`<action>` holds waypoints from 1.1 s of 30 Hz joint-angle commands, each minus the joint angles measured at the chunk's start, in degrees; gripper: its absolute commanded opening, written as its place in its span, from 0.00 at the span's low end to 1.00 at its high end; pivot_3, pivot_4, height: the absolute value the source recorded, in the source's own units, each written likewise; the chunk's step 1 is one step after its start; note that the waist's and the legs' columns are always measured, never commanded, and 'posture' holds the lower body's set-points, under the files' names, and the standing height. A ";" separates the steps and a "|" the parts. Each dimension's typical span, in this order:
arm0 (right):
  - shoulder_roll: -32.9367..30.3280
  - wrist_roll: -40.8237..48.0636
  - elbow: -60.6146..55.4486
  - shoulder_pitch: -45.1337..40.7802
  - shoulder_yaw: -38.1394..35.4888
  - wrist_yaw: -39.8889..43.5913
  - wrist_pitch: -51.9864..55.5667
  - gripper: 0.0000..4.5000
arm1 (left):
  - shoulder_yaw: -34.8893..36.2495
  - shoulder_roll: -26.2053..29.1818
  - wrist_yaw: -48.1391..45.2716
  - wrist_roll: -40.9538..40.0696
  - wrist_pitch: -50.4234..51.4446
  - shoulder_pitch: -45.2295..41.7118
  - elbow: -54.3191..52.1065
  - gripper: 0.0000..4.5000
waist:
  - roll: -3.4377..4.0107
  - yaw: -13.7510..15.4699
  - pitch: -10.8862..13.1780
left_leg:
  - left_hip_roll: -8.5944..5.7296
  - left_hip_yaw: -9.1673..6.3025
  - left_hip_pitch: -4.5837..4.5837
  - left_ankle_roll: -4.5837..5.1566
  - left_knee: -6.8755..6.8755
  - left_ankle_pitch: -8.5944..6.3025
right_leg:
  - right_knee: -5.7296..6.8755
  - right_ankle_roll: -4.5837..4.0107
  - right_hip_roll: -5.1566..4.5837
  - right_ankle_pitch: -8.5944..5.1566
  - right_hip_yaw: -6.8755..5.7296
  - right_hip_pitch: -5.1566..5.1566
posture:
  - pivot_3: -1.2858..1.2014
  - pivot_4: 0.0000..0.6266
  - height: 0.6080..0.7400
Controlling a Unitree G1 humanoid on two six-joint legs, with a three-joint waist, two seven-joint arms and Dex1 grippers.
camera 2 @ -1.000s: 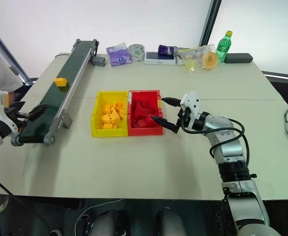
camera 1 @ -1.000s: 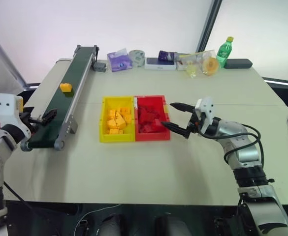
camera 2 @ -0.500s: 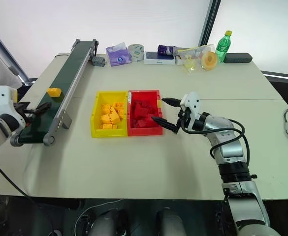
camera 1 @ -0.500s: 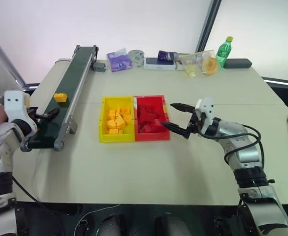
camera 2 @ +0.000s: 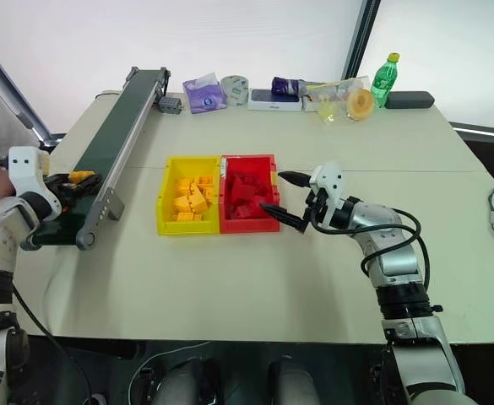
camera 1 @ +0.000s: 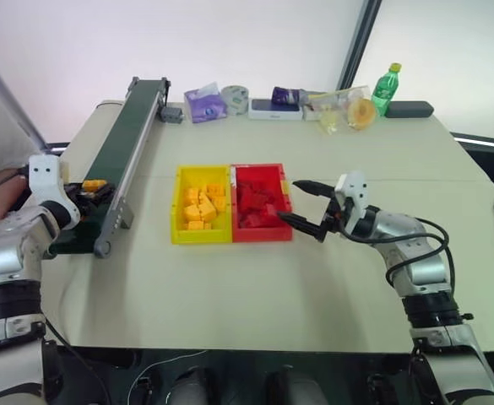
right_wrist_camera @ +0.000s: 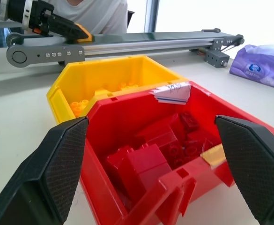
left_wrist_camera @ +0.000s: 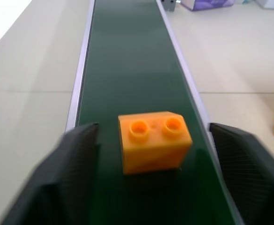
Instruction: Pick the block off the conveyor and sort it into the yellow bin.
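Observation:
The block, a small orange-yellow brick with two studs, lies on the dark-green conveyor near its close end. My left gripper reaches over the belt with one finger on each side of the block. Its fingers are open, with a gap to the brick on both sides. The yellow bin holds several yellow bricks and sits mid-table, joined to a red bin of red bricks. My right gripper hovers open just beside the red bin's right rim.
A tissue pack, tape roll, green bottle and black case line the table's far edge. A person in a white shirt stands behind the conveyor. Bare tabletop lies in front of the bins.
The block has ridden down the belt toward the near end. My left gripper has moved forward over the belt to flank it, and its fingers have narrowed. The right arm has not moved.

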 commanded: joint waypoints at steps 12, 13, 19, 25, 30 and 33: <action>-0.64 1.30 -2.27 -0.59 -1.44 -0.27 -0.50 1.00 | 4.08 1.00 -6.85 -8.23 2.52 4.15 -18.36 0.30 | 0.00 0.05 0.00 | 0.01 -0.01 0.00 0.00 0.01 0.00 | 0.03 0.00 -0.04 0.00 0.02 0.00 | 0.52 0.24 1.00; -0.65 1.31 -2.21 -0.65 -1.43 -0.26 -0.49 1.00 | 3.83 0.94 -8.40 -9.06 2.01 4.64 -20.03 0.30 | 0.00 0.05 0.00 | 0.01 -0.02 0.00 0.00 0.02 0.00 | 0.03 0.00 -0.04 0.00 0.03 0.01 | 0.52 0.24 1.00; -0.62 1.41 -2.30 -0.73 -1.32 -0.20 -0.28 1.00 | -0.41 1.31 -13.84 -10.36 1.97 5.41 -24.57 0.30 | 0.00 -0.03 0.00 | 0.01 -0.02 0.00 0.00 0.03 0.00 | 0.04 0.00 -0.01 0.00 0.04 0.01 | 0.52 0.24 1.00; -0.69 1.46 -3.15 -0.25 -1.55 -0.81 -0.02 1.00 | -7.31 -1.87 -18.97 -11.48 0.33 2.69 -26.30 0.30 | 0.00 0.26 0.00 | -0.02 -0.03 0.00 0.00 0.06 0.00 | 0.04 0.00 -0.01 0.00 0.04 0.04 | 0.52 0.24 1.00; -0.85 1.51 -4.18 0.73 -1.79 -1.43 0.09 1.00 | -11.80 -6.74 -18.19 -8.90 -1.83 -1.46 -21.77 0.30 | 0.00 0.07 0.00 | 0.01 -0.05 0.00 0.00 0.06 0.00 | 0.04 0.00 0.06 0.00 0.05 0.04 | 0.52 0.24 1.00; -0.82 1.49 -4.72 0.98 -1.84 -1.89 0.25 1.00 | -13.56 -9.07 -18.10 -7.08 -4.31 -2.94 -19.43 0.30 | 0.01 0.07 0.00 | 0.00 -0.03 0.00 0.00 0.06 0.00 | 0.04 0.00 0.05 0.00 0.06 0.04 | 0.52 0.24 1.00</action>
